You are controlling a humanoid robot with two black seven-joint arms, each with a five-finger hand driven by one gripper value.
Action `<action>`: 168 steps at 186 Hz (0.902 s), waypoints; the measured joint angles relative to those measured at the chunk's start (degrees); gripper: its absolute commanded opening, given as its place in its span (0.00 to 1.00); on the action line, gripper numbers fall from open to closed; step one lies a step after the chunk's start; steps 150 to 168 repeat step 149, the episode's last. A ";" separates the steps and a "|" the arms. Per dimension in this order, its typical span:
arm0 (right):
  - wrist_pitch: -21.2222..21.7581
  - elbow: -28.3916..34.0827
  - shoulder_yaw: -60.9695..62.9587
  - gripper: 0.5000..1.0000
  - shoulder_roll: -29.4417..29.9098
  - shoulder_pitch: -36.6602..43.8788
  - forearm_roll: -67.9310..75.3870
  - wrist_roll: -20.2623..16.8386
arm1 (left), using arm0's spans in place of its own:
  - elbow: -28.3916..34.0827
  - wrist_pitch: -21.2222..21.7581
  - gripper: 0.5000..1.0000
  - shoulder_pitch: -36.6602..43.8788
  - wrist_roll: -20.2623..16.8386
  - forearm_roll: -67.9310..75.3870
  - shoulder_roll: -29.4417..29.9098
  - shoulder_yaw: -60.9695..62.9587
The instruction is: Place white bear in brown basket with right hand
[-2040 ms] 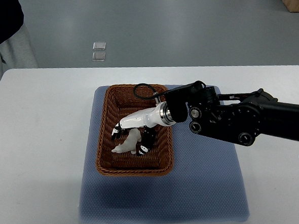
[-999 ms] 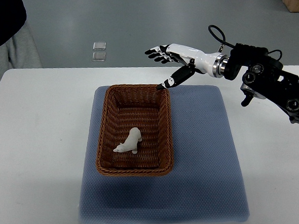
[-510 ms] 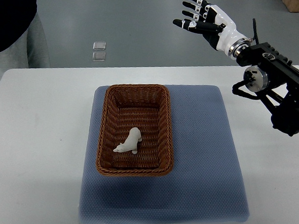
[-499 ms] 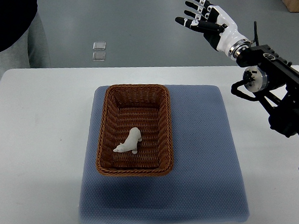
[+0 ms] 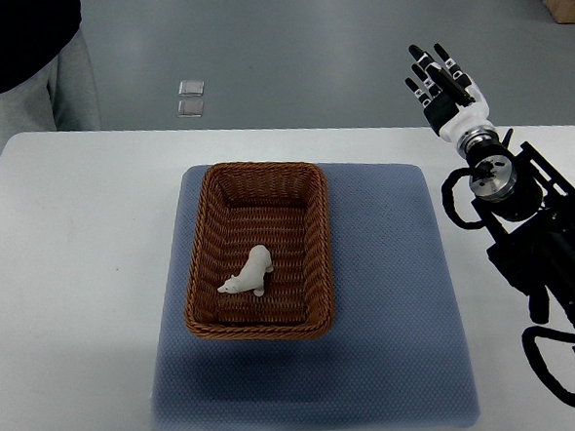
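One white bear (image 5: 250,274) and nothing else lies in the brown basket (image 5: 208,240), and that is the picture at this moment. Nearest the camera, the blue-grey mat (image 5: 387,349) spreads across the white table (image 5: 80,261), its front edge close to the table's near side. On the mat's left half sits the basket, long side running away from the camera, its woven rim clear all the way round. The bear rests on the basket floor towards the near end, on its side, head pointing to the near left, touching nothing but the weave beneath it. Over to the right, the black arm (image 5: 535,240) comes in from the right edge and rises along the mat's right side. At its far end the right hand (image 5: 445,86) is up beyond the table's far edge, well apart from the basket, fingers (image 5: 434,73) straight and fanned out, holding nothing at all. Farther back, two small clear squares (image 5: 189,97) lie on the grey floor, and at the far left corner a person (image 5: 29,43) in a dark top and grey trousers stands just off the table.
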 measured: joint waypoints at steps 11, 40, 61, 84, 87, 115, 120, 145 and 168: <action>0.88 -0.11 0.31 0.85 0.03 -0.59 2.26 0.07 | 0.00 0.00 1.00 0.08 0.00 0.00 0.00 -0.04; 4.06 -0.18 0.53 0.85 0.06 -2.23 3.98 1.71 | 0.00 0.00 1.00 0.30 0.00 0.00 0.00 -0.08; 5.49 -0.29 -0.10 0.85 0.07 -3.15 3.68 3.66 | 0.00 0.00 1.00 0.36 0.00 0.00 0.00 -0.08; 5.63 -1.31 -0.36 0.85 0.05 -3.45 3.30 5.03 | 0.00 0.00 1.00 0.55 0.00 0.00 0.00 -0.08; 5.64 -1.53 -0.39 0.85 0.05 -3.49 3.25 5.11 | 0.00 0.00 1.00 0.56 0.00 0.00 0.00 -0.08; 5.76 -2.28 -1.40 0.85 0.00 -4.68 3.09 5.93 | 0.00 0.00 1.00 0.42 0.02 0.00 0.00 0.04; 5.78 -2.29 -1.58 0.85 -0.02 -4.84 3.09 6.25 | 0.00 0.00 1.00 0.37 0.02 0.00 0.00 0.06; 5.99 -2.31 -2.05 0.85 -0.08 -5.14 3.07 7.06 | 0.06 0.00 1.00 0.26 0.02 0.00 0.00 0.07; 6.02 -2.31 -2.08 0.85 -0.08 -5.15 3.07 7.13 | 0.06 0.00 1.00 0.26 0.02 0.00 0.00 0.06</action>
